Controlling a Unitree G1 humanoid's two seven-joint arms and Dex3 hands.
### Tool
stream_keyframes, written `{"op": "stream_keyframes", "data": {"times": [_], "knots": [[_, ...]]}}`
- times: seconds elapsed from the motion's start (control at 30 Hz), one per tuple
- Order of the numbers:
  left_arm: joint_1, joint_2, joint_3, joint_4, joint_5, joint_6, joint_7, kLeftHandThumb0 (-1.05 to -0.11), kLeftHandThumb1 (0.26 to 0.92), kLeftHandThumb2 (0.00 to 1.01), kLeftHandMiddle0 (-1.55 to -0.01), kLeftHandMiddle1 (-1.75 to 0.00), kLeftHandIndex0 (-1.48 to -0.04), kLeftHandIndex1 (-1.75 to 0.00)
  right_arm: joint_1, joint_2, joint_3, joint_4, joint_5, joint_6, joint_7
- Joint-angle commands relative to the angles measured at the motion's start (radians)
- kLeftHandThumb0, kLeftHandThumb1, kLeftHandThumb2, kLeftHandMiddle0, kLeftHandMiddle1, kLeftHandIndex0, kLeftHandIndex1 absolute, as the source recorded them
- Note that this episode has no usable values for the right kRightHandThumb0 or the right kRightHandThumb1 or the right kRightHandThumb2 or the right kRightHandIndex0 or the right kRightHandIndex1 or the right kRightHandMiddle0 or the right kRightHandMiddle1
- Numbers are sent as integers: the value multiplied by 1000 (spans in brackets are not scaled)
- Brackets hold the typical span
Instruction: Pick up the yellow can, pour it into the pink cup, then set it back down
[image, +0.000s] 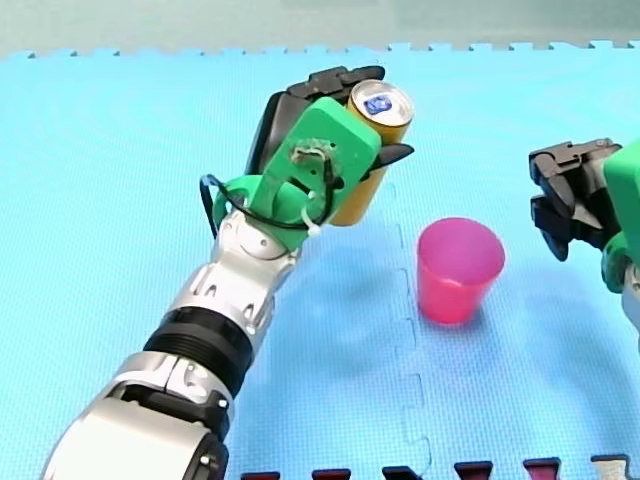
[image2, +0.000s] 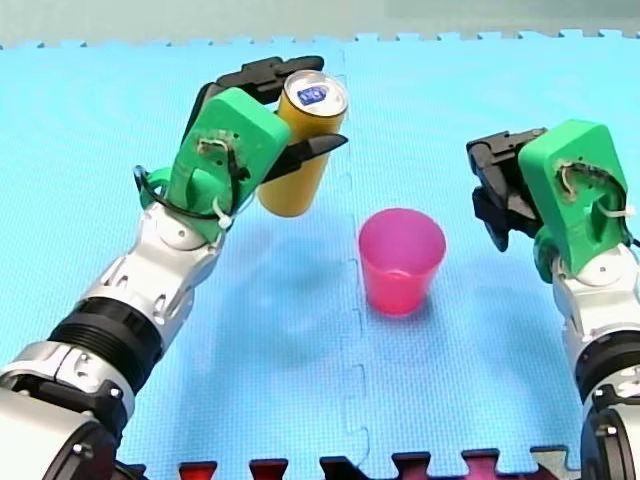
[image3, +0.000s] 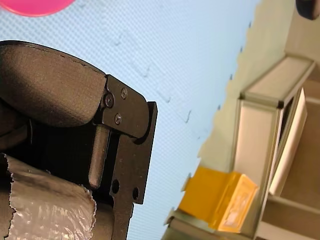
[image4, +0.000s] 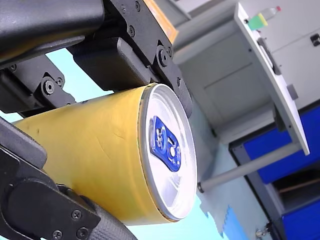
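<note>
A pink cup stands upright on the blue foam mat. To its right, the right robot hand hovers empty. Farther back on the left, the left robot hand grips the yellow can clear of the mat, tilted, its blue-tabbed top uppermost.

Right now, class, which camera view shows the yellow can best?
The second wrist view: the yellow can is close, its lid and blue tab plain. Both head views show it farther off, tilted, in the left hand.
</note>
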Motion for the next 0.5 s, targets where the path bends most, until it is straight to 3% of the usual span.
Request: {"op": "stream_keyframes", "data": {"times": [0.0,0.07,0.13,0.23,0.3,0.47], "knots": [[-24,-4,-9,-4,6,-19,0,-412,816,0,-1325,-3,-1192,0,-3,-1,-5,-1,10,4,17],[-37,-9,-28,-4,26,-14,2,-411,816,0,-1327,-3,-1193,-1,-1,4,-23,-5,35,-7,55],[-53,-13,-41,-6,41,9,6,-410,816,0,-1327,-3,-1193,0,-1,17,-51,-9,74,-14,101],[-63,-18,-49,-17,50,31,9,-410,817,1,-1324,-1,-1189,0,-8,40,-95,-12,134,3,136],[-67,-22,-51,-20,51,39,10,-406,820,2,-1322,0,-1185,0,-12,45,-104,-13,148,11,147],[-79,-25,-61,-19,60,51,16,-378,828,4,-1327,-3,-1185,-1,-14,49,-106,-13,151,15,149]]}}
